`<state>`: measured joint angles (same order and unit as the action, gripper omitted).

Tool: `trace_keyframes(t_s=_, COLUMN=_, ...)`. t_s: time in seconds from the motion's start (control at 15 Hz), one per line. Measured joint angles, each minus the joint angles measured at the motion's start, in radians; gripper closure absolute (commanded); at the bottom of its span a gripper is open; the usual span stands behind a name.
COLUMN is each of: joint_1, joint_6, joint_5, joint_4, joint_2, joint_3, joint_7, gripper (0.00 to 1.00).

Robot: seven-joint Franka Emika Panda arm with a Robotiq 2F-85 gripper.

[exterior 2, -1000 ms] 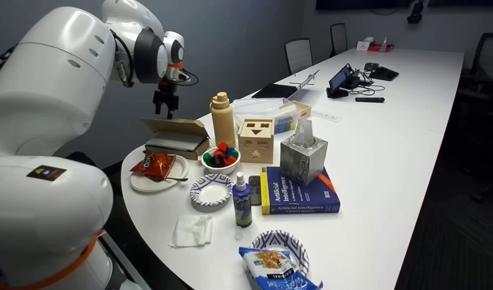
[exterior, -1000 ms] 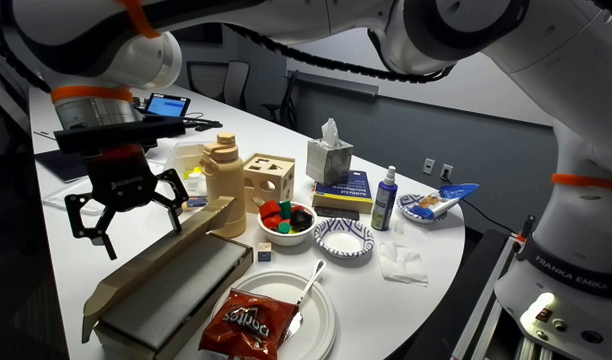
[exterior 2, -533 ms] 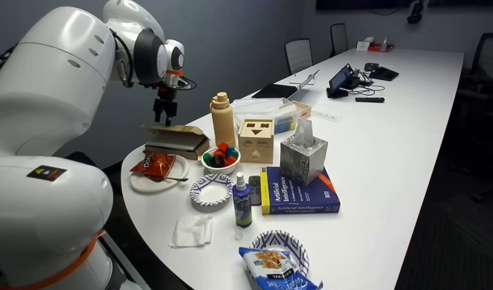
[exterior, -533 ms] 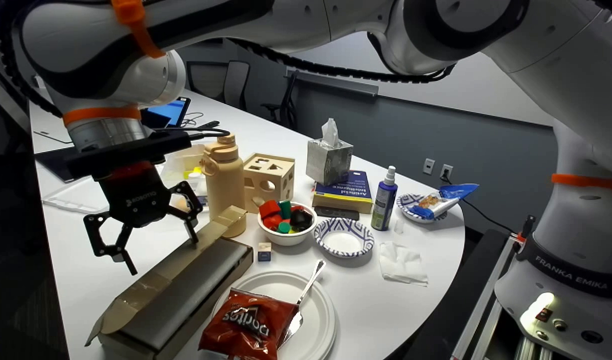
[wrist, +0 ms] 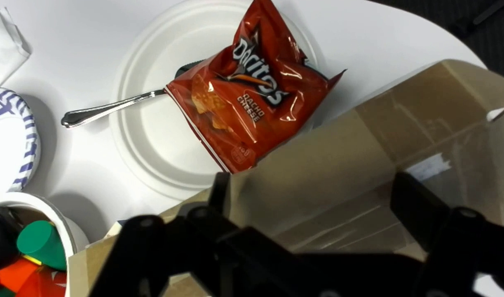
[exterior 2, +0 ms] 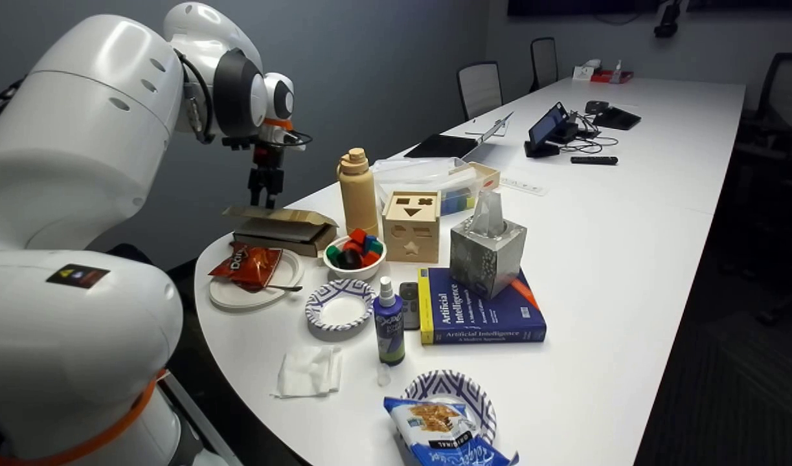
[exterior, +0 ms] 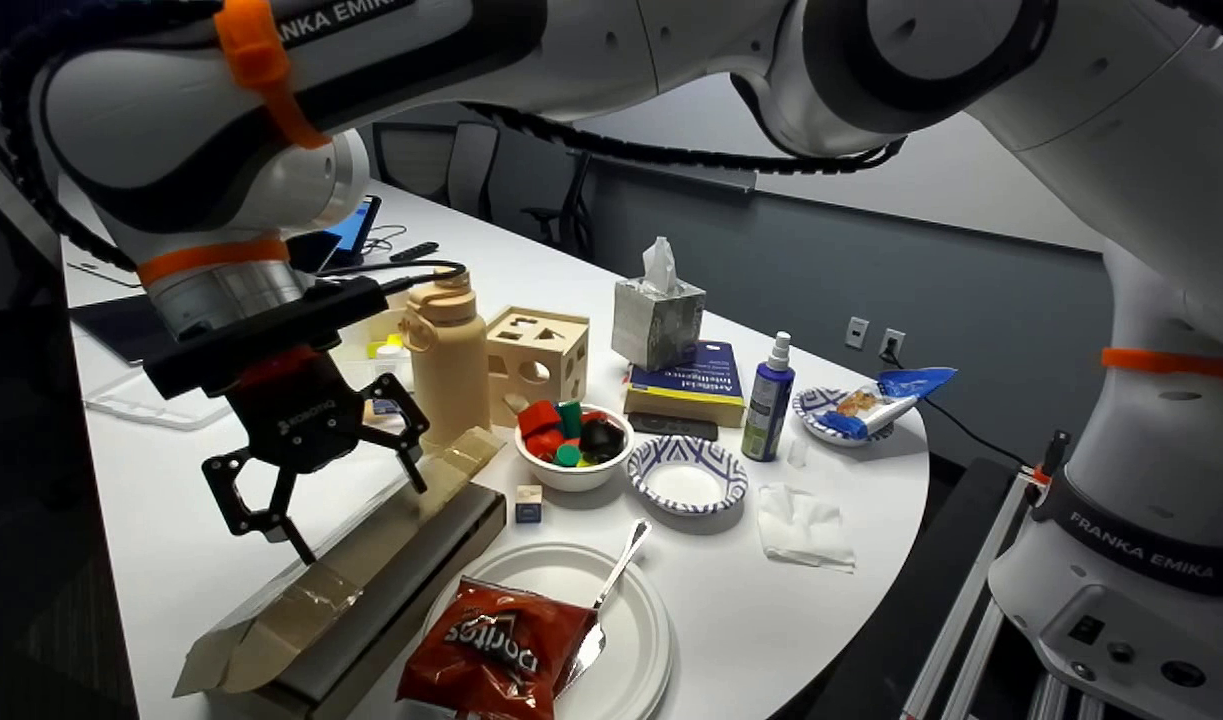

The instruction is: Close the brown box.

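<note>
Now lowered further, the lid (exterior: 371, 560) slopes over the brown box (exterior: 451, 570) beneath the tool (exterior: 365, 525), whose jaws stand wide apart, gripping nothing, suggesting that closing advances, probably by pushing, but remains unfinished.

Red pkt (wrist: 256, 95): Doritos, bk (exterior 2: 481, 323): Artificial Intelligence, pincer (exterior: 364, 522): ROBOTIQ
</note>
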<state>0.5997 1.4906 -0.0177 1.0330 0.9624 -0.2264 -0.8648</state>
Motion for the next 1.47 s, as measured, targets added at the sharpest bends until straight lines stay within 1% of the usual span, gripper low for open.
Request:
trace_keyframes(t_s=0.87, joint_1=0.063, joint_6=0.007, joint_5=0.145, joint_4=-0.014, joint_2=0.063, joint_3=0.051, joint_7=-0.013, gripper=0.0)
trace_keyframes(t_s=1.2, joint_1=0.088, joint_6=0.062, joint_5=0.212, joint_4=-0.024, joint_2=0.091, joint_3=0.06, joint_7=-0.004, gripper=0.0)
trace_keyframes(t_s=1.47, joint_1=0.097, joint_6=0.086, joint_5=0.233, joint_4=-0.024, joint_2=0.108, joint_3=0.062, joint_7=0.004, gripper=0.0)
